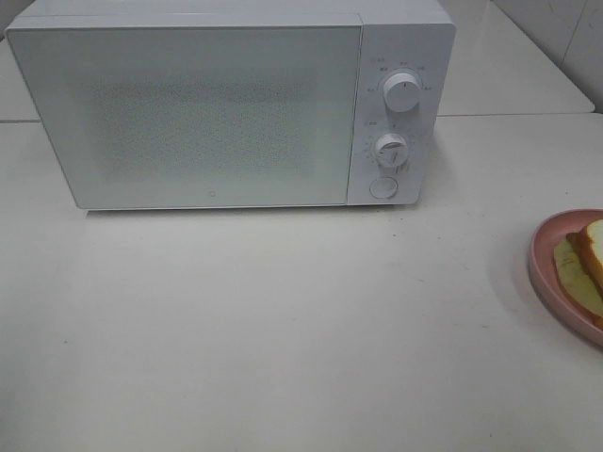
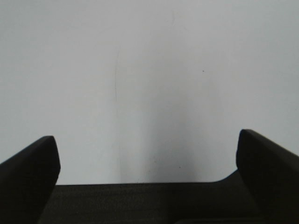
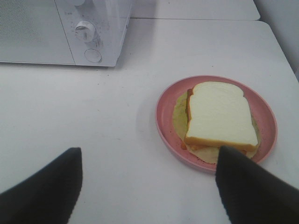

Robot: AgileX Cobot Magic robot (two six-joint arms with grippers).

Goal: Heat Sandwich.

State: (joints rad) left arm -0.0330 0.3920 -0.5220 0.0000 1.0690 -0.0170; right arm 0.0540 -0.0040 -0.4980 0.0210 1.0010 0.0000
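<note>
The sandwich (image 3: 219, 116), white bread with tan crust and yellow-green filling, lies on a round pink plate (image 3: 166, 109). In the exterior high view the sandwich (image 1: 586, 264) and plate (image 1: 545, 259) are cut off by the right edge. The white microwave (image 1: 226, 104) stands at the back with its door shut; it also shows in the right wrist view (image 3: 60, 30). My right gripper (image 3: 148, 179) is open and empty, near the plate and short of it. My left gripper (image 2: 147, 161) is open and empty over bare white table. Neither gripper shows in the exterior high view.
The microwave has two knobs (image 1: 402, 91) (image 1: 390, 149) and a round button (image 1: 382, 187) on its right panel. The white table (image 1: 283, 320) stretches in front of it. A table seam (image 1: 518, 115) runs behind on the right.
</note>
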